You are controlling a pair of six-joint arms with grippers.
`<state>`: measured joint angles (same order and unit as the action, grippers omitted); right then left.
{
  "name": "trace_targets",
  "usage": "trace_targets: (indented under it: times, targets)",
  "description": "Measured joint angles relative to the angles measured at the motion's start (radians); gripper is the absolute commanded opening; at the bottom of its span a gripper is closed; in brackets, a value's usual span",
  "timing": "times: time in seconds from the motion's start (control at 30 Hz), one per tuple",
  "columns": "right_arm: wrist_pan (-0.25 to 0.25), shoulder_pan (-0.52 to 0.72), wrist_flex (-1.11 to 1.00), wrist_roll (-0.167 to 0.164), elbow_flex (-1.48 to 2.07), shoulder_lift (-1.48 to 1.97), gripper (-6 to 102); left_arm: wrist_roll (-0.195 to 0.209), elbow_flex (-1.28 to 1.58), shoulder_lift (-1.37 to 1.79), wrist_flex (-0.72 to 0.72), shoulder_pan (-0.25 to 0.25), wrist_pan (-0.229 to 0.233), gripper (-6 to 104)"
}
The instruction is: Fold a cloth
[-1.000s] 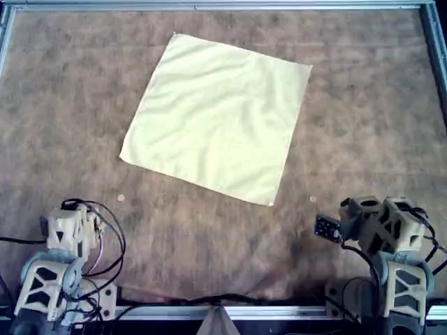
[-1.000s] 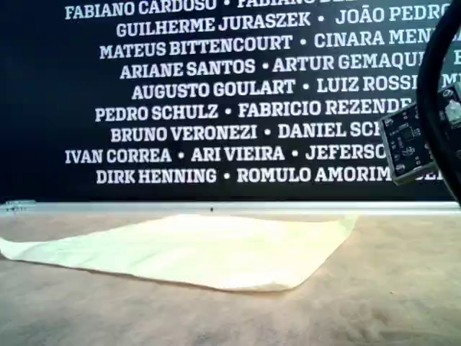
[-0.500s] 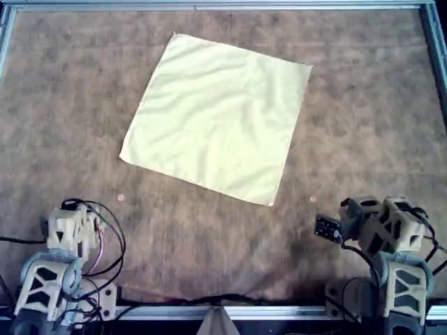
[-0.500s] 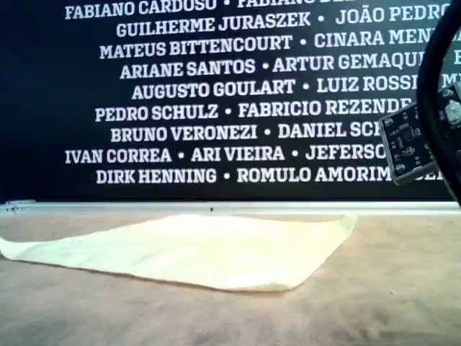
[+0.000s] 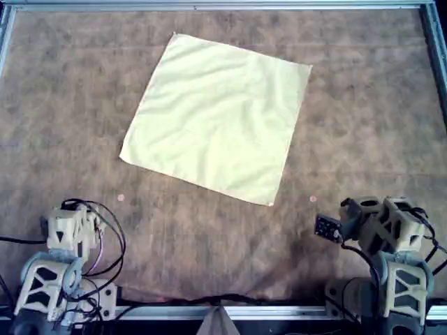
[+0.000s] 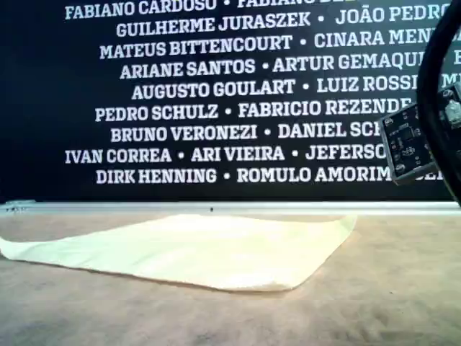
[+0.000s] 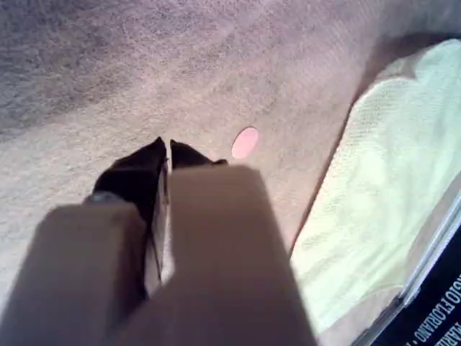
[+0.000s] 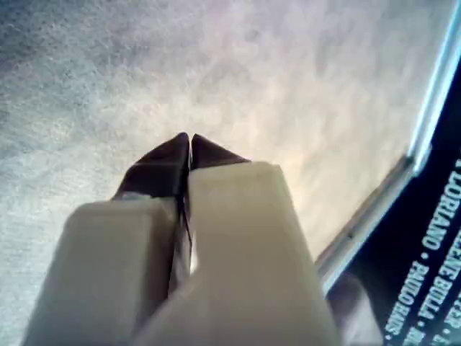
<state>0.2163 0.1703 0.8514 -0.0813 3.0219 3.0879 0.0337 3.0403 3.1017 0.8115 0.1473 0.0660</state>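
The cloth [image 5: 218,115] is a pale yellow square lying flat and lightly wrinkled on the brown table covering, turned slightly, in the far middle of the overhead view. In the exterior view the cloth [image 6: 194,249] lies low across the left and centre. My left gripper [image 7: 168,144] is shut on nothing and hovers just short of a pink dot [image 7: 245,141], with the cloth [image 7: 374,194] beyond it. My right gripper [image 8: 189,138] is also shut and empty over bare covering. Both arms rest at the overhead view's near edge, the left arm [image 5: 70,230] at its left and the right arm [image 5: 380,227] at its right.
A metal rail [image 5: 223,5] frames the table. Two small pink dots [image 5: 121,198] [image 5: 312,199] mark the covering near the arms. A black banner with white names [image 6: 216,101] stands behind the far rail. A circuit board [image 6: 407,144] on an arm shows at the exterior view's right.
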Motion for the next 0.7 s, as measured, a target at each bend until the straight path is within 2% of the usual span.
trace_targets:
  times: [0.7]
  targets:
    - [0.009,-0.009,0.000,0.009,0.000,0.000,0,0.003,0.000,0.000,0.000,0.000,-0.005,1]
